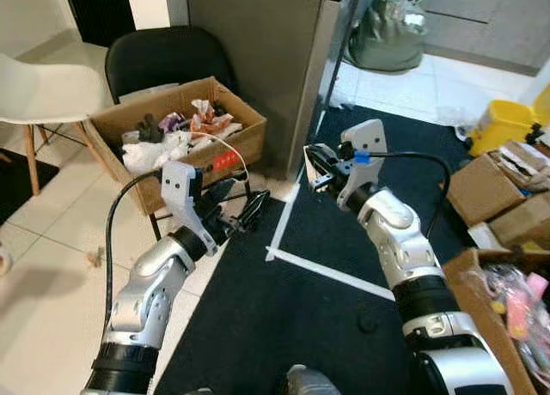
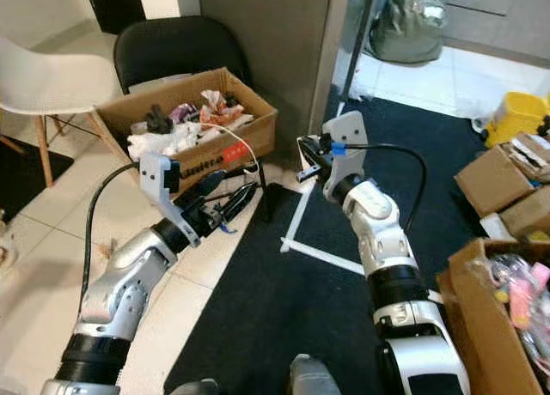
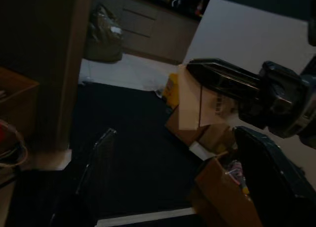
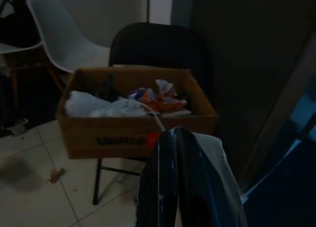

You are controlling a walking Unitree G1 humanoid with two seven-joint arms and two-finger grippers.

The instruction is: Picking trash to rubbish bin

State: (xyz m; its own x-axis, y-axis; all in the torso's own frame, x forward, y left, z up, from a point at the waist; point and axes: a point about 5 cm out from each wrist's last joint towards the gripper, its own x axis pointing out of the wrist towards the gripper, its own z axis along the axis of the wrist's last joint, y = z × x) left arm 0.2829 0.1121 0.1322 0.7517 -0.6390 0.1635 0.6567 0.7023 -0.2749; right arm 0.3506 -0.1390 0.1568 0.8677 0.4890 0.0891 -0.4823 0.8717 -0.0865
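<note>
a big black mat (image 1: 292, 318) covers the floor, with a black chair (image 1: 163, 56) at its edge. on the chair sits a cardboard box (image 1: 232, 142) full of trash. the right gripper (image 1: 315, 170) is held up over the mat, its fingers closed tight on a white piece of paper (image 3: 190, 103). the left gripper (image 1: 245, 208) hangs low by the chair, fingers spread apart and holding nothing.

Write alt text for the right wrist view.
The right gripper, jaws closed on a piece of white paper, points at a cardboard box of trash sitting on a black chair. A white chair stands beside it on the tiled floor.
</note>
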